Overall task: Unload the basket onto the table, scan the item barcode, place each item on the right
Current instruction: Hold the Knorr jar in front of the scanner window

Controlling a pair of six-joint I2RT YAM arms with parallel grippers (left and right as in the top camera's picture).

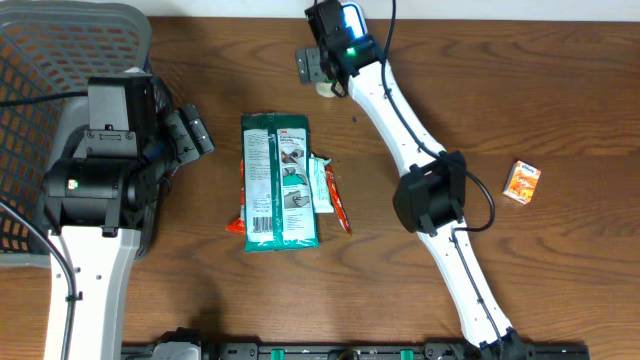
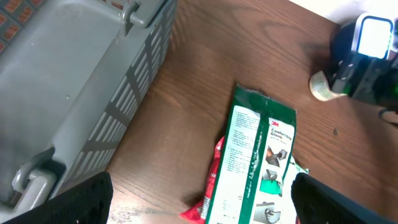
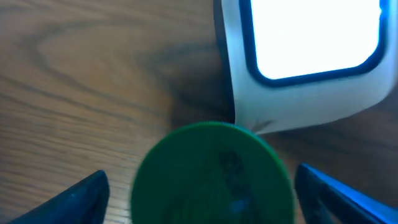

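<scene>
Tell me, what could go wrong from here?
The open right gripper straddles the green-capped jar, right beside the lit scanner; a clumsy close could tip the jar or bump the scanner. The green package lies on a red packet, so lifting one might drag the other.

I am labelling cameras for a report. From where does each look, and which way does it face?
Overhead: above the table, facing straight down on the glove package; left arm and right arm show.
Left wrist: beside the grey basket, facing obliquely at that package; left pincer fingertips show.
Right wrist: close above a green lid and the scanner; right pincer fingertips show.
Shared: overhead and left wrist both see package and basket.
</scene>
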